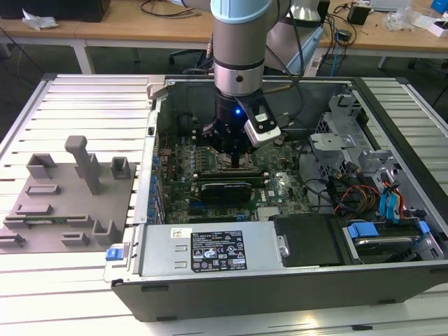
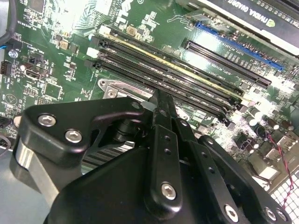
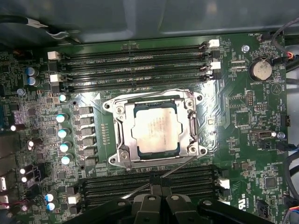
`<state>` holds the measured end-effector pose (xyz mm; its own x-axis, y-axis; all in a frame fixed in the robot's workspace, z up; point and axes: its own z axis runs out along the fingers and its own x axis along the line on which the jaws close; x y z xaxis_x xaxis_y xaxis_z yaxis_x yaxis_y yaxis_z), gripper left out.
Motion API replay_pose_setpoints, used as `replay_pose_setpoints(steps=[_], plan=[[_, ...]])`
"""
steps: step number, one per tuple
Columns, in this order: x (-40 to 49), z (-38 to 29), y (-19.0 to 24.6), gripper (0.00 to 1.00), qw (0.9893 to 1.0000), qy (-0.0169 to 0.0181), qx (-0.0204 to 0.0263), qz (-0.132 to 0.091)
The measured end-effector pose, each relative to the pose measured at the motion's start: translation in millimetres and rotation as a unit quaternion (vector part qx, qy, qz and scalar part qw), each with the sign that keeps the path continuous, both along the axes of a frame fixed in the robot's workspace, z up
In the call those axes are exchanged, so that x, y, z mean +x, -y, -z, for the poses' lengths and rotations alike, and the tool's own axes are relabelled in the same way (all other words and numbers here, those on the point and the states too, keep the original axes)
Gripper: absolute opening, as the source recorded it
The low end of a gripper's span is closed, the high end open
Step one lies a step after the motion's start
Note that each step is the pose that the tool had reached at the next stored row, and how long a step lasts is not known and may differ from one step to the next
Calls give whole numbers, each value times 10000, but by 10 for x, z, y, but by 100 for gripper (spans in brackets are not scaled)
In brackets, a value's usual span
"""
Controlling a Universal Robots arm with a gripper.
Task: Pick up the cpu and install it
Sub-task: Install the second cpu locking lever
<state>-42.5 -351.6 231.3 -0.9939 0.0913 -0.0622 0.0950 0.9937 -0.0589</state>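
In the exterior view, we find the gripper [image 1: 238, 157] lowered into the open computer case [image 1: 280, 280], over the motherboard [image 1: 210, 183]; the fixture plate [image 1: 66, 203] lies on the worktop [image 1: 77, 98] at nine o'clock from the case.

In the second wrist view, the fingers [image 2: 161, 109] meet at a closed tip with nothing visible between them.

In the first wrist view, the cpu [image 3: 154, 128] sits flat inside the socket frame [image 3: 122, 154], just beyond the fingertips. We judge it light, rigid and fragile (contacts underneath); hold it by opposite edges only.
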Motion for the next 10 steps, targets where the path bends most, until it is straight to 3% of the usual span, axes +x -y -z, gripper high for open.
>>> replay_pose_setpoints(steps=[6, 10], plan=[[-20, 39, 1, 11, 10000, 0, -1, 0], [-83, 64, 0, 11, 10000, 2, 2, 0]])
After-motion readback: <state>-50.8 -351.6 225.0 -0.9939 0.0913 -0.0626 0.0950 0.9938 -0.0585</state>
